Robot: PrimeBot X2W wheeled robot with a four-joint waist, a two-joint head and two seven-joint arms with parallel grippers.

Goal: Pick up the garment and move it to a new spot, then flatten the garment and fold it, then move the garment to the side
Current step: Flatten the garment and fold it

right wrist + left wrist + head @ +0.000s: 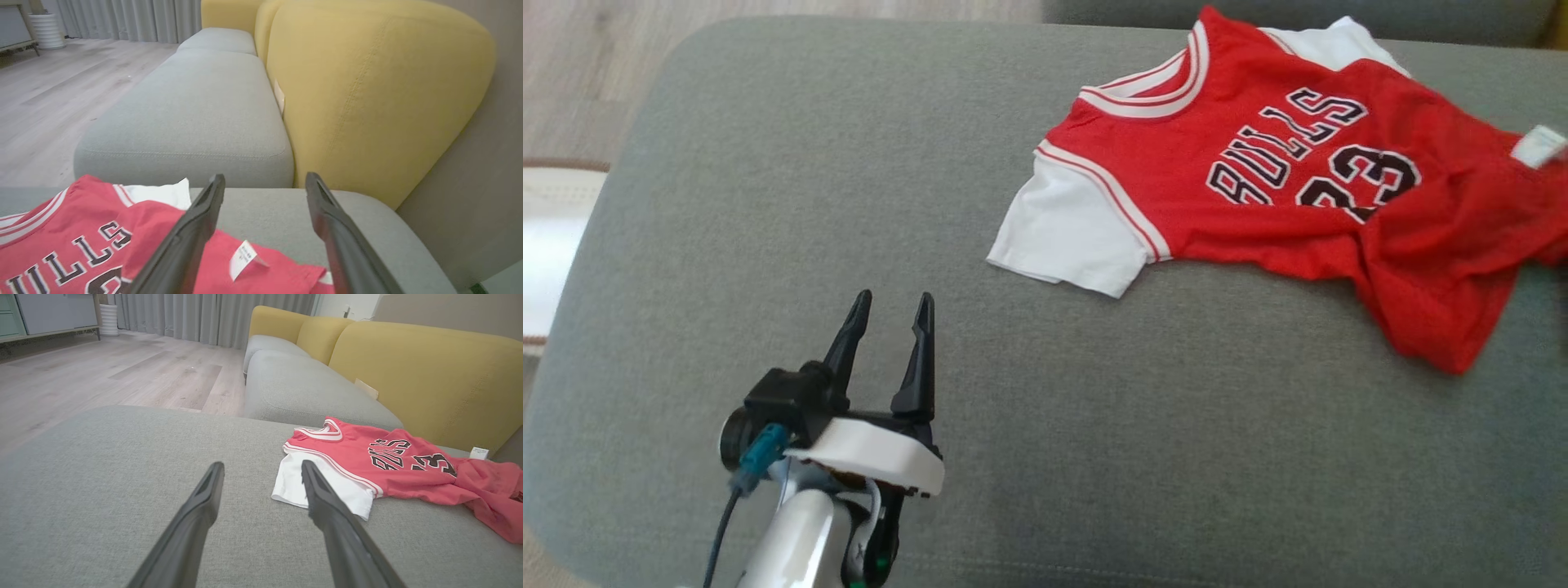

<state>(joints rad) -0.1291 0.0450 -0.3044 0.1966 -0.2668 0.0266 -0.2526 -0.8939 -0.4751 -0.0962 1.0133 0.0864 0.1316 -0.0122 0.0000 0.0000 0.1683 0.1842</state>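
White-sleeved red Bulls jersey (pixel 1282 196), front up, hem rumpled, on grey cushion (pixel 849 204).

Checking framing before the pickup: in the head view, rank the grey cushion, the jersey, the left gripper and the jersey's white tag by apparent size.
1. grey cushion
2. jersey
3. left gripper, enlarged by nearness to the camera
4. white tag

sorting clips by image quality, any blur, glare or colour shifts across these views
Head view: soft even light, no glare, jersey saturated red, lettering crisp. Left wrist view: same jersey washed towards pink, left gripper soft up close. Right wrist view: right gripper likewise soft, jersey pinkish too.
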